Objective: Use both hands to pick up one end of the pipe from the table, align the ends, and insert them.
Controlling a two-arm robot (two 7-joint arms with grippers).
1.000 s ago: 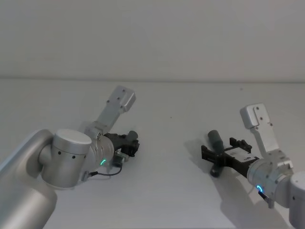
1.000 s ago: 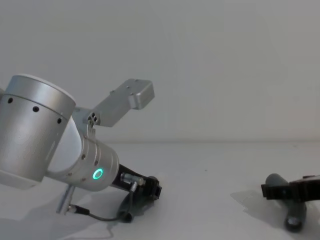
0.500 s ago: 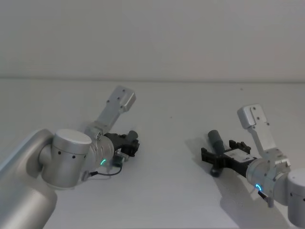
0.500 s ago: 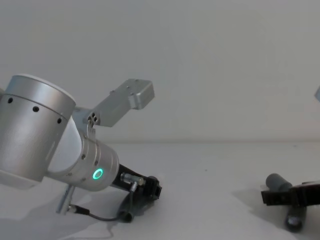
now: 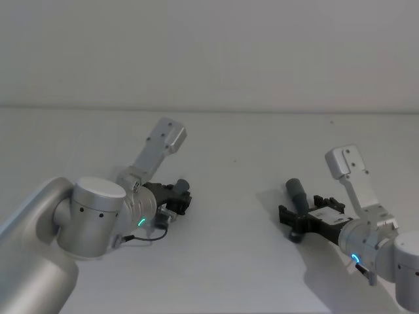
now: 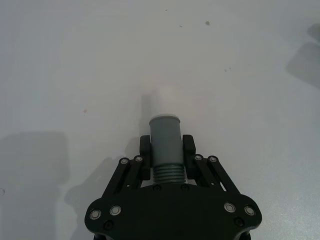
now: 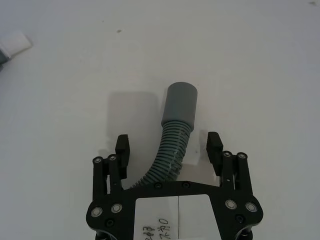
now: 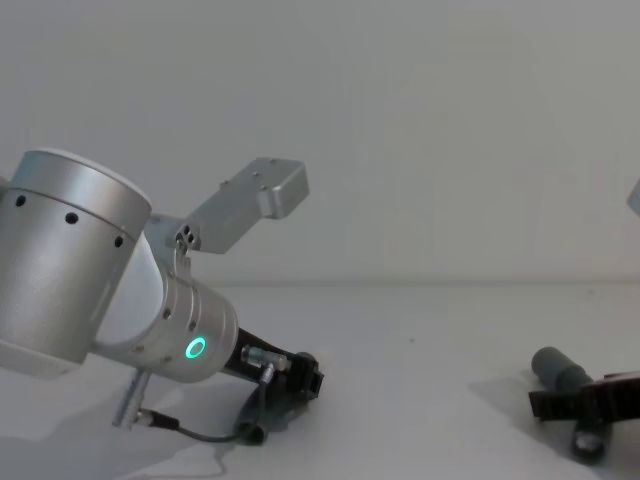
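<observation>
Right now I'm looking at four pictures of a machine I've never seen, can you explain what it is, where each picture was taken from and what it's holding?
It is a robot with two silver arms, each ending in a two-jawed end effector. One picture looks down from its head, one looks across from its chest, two come from cameras on its wrists. The whitish surface is a table. The left end effector is shut on a grey pipe piece with a whitish tip. The right end effector is open, its jaws either side of a ribbed piece lying on the table, not touching it.
</observation>
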